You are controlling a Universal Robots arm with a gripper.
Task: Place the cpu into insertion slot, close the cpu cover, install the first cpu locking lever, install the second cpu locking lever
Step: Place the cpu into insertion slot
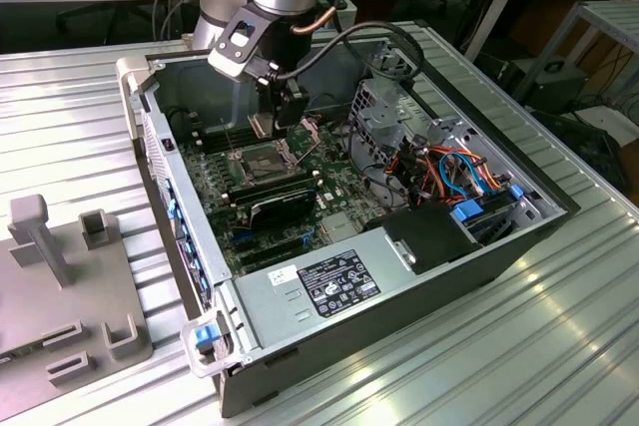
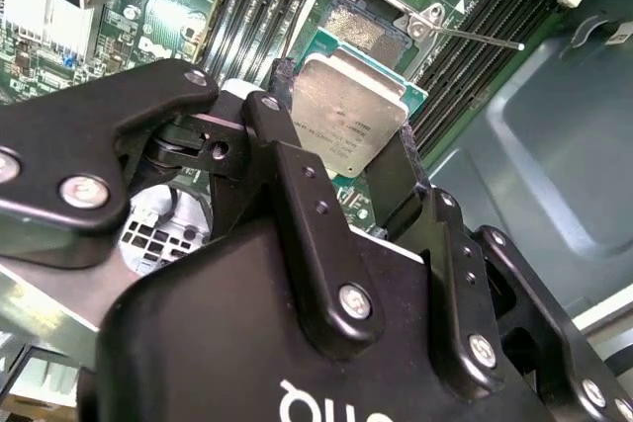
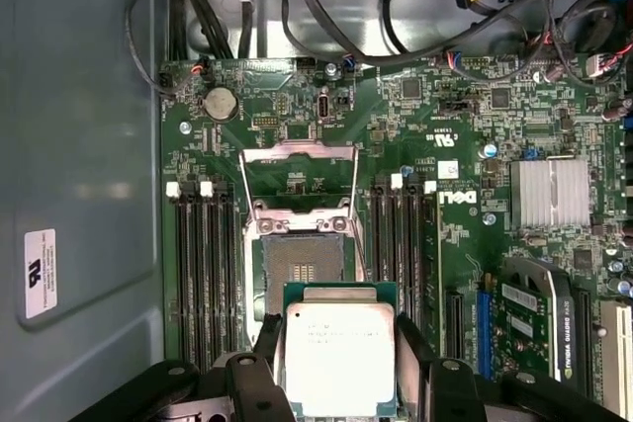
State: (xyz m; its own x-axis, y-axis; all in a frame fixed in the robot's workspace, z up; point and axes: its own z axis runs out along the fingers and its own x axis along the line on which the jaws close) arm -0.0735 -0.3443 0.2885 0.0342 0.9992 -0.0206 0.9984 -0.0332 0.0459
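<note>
Ribbed metal tabletop [image 1: 499, 366] carries an open computer case [image 1: 429, 296], and the arm reaches into it at upper centre of the exterior view. Its gripper [image 1: 265, 125] pinches the cpu [image 2: 351, 116] by two opposite edges, fingers [image 2: 297, 165] pressed against the chip, whose silver top shows in both wrist views. The chip hangs above the board, near the insertion slot [image 3: 300, 256] but not in it; the socket lies bare. The cpu cover [image 3: 297, 150] stands swung open beside the socket, and a thin locking lever [image 2: 480, 39] juts free. As I judge it, none of the four steps is finished: placing is under way, while the cover and both levers remain to be done.
</note>
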